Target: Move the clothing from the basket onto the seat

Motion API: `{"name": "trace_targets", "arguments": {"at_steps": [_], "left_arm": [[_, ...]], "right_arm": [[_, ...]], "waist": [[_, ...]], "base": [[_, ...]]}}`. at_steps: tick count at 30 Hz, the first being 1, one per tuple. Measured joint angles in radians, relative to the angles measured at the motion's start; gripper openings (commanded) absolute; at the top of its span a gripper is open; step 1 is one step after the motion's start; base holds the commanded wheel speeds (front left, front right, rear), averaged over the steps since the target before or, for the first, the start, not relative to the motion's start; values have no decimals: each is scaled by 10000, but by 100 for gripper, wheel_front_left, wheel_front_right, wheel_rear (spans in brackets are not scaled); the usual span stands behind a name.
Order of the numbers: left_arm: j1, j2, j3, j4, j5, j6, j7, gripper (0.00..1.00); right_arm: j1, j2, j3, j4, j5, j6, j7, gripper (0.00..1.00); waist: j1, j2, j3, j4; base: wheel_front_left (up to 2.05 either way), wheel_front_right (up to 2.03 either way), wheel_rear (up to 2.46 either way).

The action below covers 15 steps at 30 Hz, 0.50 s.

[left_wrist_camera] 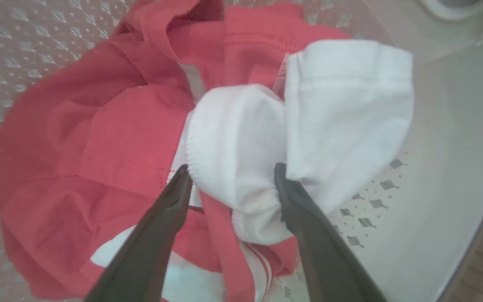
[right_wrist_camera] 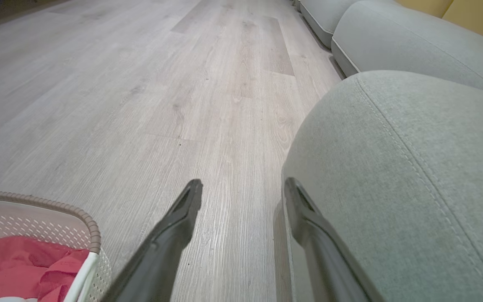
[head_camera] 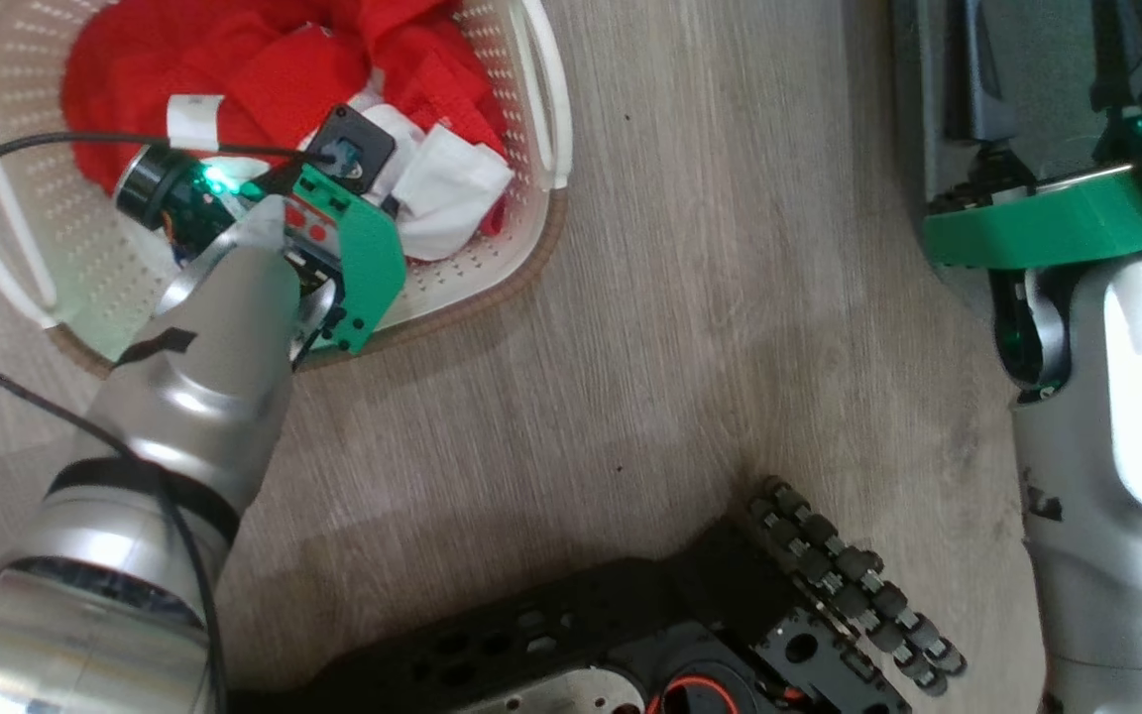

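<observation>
Bright, even light; left wrist view blurred, hazy.

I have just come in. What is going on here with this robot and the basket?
The robot's left gripper is down inside a cream perforated plastic basket on the pale wood floor, jaws open on either side of a white cloth lying on the bright red soft garment, not yet closed. The right gripper hangs open and empty beside the large grey-green fabric seat cushion. Nothing has been lifted yet.

Far end of basket (head_camera: pixel 472 283) cropped
</observation>
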Motion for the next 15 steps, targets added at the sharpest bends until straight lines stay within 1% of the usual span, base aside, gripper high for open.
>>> {"name": "trace_targets", "arguments": {"at_steps": [4, 5, 6, 11, 15], "left_arm": [[-195, 119, -251, 357, -132, 0, 35, 100], [-225, 161, -360, 407, -176, 0, 17, 40], [-254, 180, -401, 485, -245, 0, -36, 0], [-339, 173, -652, 750, -717, 0, -169, 0], [-330, 84, -585, 732, -1294, 0, -857, 0]], "right_arm": [[-2, 17, -15, -15, 48, 0, 0, 100], [-2, 27, -15, -15, 82, 0, 0, 100], [-1, 29, -19, -15, 100, 0, 0, 100], [7, 36, -127, -8, 128, 0, 0, 100], [124, 42, -422, 35, -50, 0, 0, 100]], "waist": [[1, 0, 235, -184], [0, 0, 272, -230], [0, 0, 300, -271], [-1, 0, 224, -286], [-1, 0, -86, -51]], "base": [[0, 0, 0], [0, 0, 0], [0, 0, 0], [0, 0, 0], [0, 0, 0]]}}
